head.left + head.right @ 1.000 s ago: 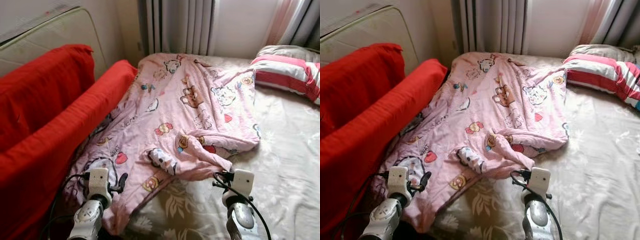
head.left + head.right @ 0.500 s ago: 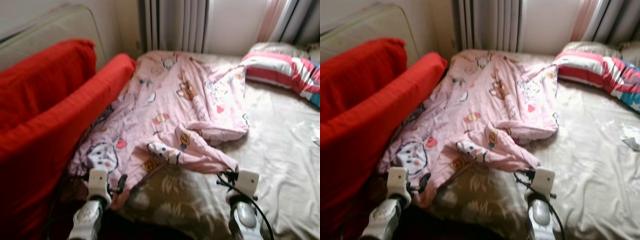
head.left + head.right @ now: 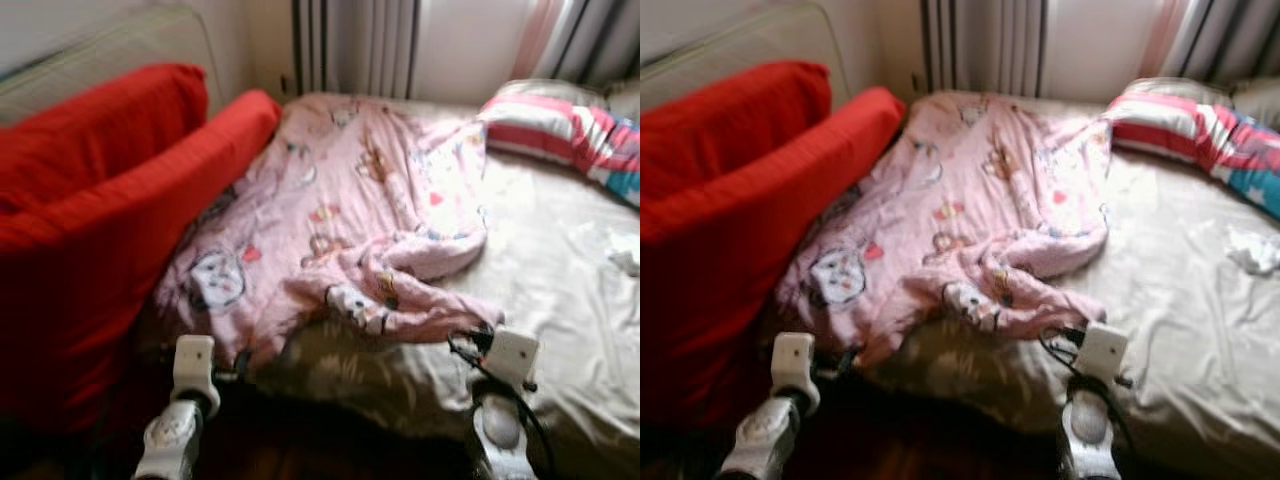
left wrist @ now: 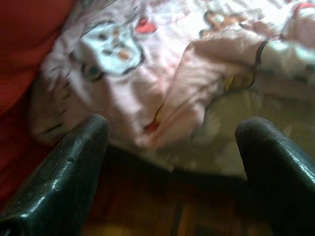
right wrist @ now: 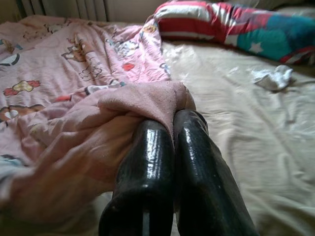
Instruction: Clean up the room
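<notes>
Two grippers work at the foot of a bed point(image 3: 1200, 330) as the pink cartoon-print blanket point(image 3: 340, 200) is pulled by its near right corner. Over the last second the blanket's held corner has shifted a little to the right over the beige sheet, while dark floor shows where a moment ago mattress ran to the bottom of the head views; that second change fits the robot stepping back, though the blurred camera has moved too. The right gripper point(image 5: 172, 115) has its fingers clenched on a fold of the blanket's near corner. The left gripper point(image 4: 172, 132) hovers with fingers spread wide before the blanket's overhanging edge, grasping nothing. A red sofa point(image 3: 90, 230) flanks the bed on the robot's left; a striped pillow point(image 3: 1185, 125) and a crumpled white scrap point(image 3: 1252, 250) lie on the far sheet. Judged from this, the blanket is being pulled at for tidying, with only one corner secured so far.
</notes>
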Tool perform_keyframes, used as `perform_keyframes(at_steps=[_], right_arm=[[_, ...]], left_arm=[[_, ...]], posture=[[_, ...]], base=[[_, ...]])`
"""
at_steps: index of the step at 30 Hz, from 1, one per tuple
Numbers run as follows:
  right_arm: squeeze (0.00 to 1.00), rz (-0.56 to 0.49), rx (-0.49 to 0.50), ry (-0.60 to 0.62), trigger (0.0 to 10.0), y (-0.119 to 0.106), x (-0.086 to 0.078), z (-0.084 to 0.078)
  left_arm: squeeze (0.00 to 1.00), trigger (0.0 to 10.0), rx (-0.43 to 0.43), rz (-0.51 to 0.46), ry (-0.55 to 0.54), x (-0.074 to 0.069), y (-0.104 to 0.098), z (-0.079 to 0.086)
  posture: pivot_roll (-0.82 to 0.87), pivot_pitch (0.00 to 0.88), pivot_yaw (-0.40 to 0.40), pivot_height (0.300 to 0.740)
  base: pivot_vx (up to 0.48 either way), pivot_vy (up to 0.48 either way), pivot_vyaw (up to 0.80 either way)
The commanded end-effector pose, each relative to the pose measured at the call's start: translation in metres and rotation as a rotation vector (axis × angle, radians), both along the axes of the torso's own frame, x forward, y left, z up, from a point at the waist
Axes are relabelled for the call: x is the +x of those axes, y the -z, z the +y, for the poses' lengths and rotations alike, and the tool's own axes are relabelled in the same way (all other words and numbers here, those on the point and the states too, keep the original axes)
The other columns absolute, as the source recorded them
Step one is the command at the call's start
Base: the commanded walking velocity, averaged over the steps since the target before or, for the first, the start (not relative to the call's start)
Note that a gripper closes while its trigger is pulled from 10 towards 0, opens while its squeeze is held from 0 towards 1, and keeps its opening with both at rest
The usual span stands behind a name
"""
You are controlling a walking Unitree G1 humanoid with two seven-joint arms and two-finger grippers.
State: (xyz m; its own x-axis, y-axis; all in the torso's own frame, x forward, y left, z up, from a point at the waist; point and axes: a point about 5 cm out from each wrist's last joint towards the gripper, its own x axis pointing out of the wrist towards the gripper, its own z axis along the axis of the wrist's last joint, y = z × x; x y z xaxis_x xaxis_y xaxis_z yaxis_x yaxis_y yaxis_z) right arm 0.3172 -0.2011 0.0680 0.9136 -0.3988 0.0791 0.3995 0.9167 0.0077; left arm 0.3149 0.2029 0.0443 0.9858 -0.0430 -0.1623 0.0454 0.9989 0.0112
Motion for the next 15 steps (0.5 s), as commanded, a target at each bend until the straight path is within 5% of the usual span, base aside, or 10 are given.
perform_keyframes(at_steps=[1, 7, 11, 15], right_arm=[[0.00, -0.045, -0.053, 0.041, 10.0, -0.007, -0.002, -0.009], [0.00, -0.127, -0.159, 0.070, 10.0, -0.022, -0.004, -0.011], [0.00, -0.167, -0.207, 0.120, 10.0, -0.030, -0.007, -0.016], [0.00, -0.242, -0.363, 0.157, 10.0, -0.049, -0.010, -0.019]], left_arm=[[0.00, 10.0, -0.004, 0.013, -0.007, -0.004, 0.005, 0.001], [0.00, 10.0, -0.004, 0.014, -0.007, -0.005, 0.005, 0.001], [0.00, 10.0, 0.000, 0.019, -0.011, -0.005, 0.006, 0.002], [0.00, 10.0, 0.003, 0.027, -0.010, -0.004, 0.006, 0.001]], posture=[[0.00, 0.165, 0.042, 0.740], [0.00, 0.165, 0.042, 0.740], [0.00, 0.165, 0.042, 0.740], [-0.01, 0.155, 0.042, 0.740]], base=[[-0.304, 0.000, 0.00], [-0.301, 0.000, 0.00], [0.000, 0.000, 0.00], [0.000, 0.000, 0.00]])
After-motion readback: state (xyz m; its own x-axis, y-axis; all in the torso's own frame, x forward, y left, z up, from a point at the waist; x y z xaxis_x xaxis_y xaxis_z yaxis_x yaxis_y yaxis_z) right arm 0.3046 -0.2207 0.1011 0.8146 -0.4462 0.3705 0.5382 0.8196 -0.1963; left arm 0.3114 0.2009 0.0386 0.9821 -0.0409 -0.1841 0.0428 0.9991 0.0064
